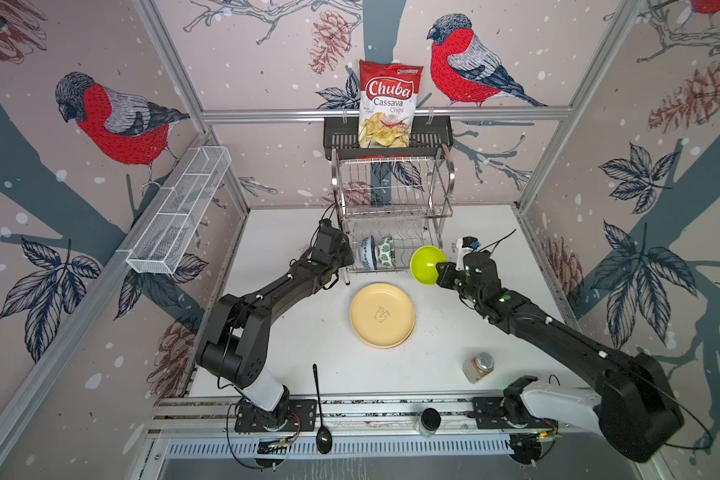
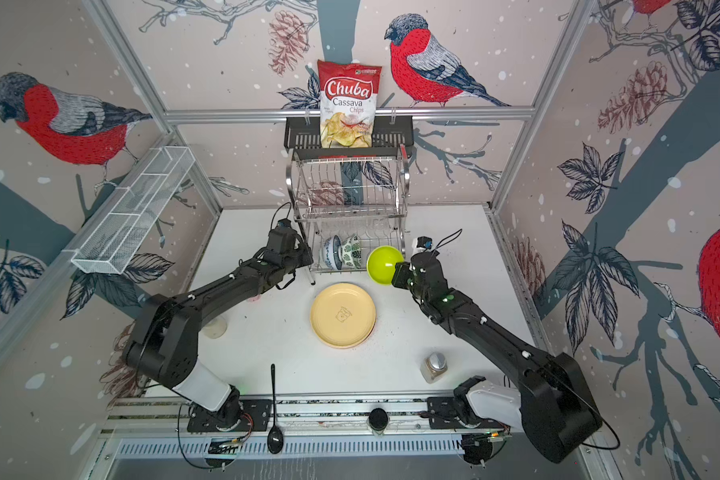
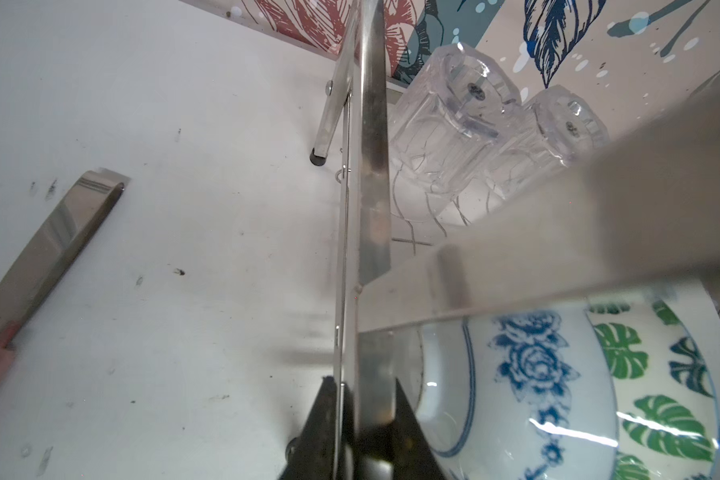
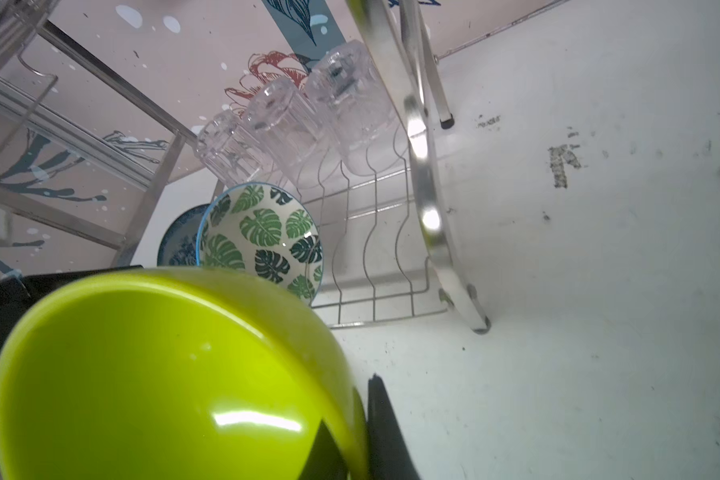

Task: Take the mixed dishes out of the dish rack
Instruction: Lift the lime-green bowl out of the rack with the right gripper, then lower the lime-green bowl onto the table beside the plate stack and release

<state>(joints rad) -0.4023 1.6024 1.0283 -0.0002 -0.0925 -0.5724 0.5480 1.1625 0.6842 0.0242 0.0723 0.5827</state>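
While the left tool (image 3: 362, 380) pinches the dish rack (image 3: 371, 166), right tool (image 4: 350, 401) clamps the lime bowl (image 4: 163, 374) rim.

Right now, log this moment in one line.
left gripper: clamped on rack | right gripper: holding green bowl | in rack: two bowls, three glasses

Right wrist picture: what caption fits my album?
The right gripper pinches the lime green bowl beside the dish rack.

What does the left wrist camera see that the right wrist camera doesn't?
Only the left wrist view: a close-up of the left gripper pinching the dish rack by its side frame. Only the right wrist view: the right gripper holding the lime green bowl by its rim. Both: the rack, clear tumblers, the blue-white bowl and the green-leaf bowl.
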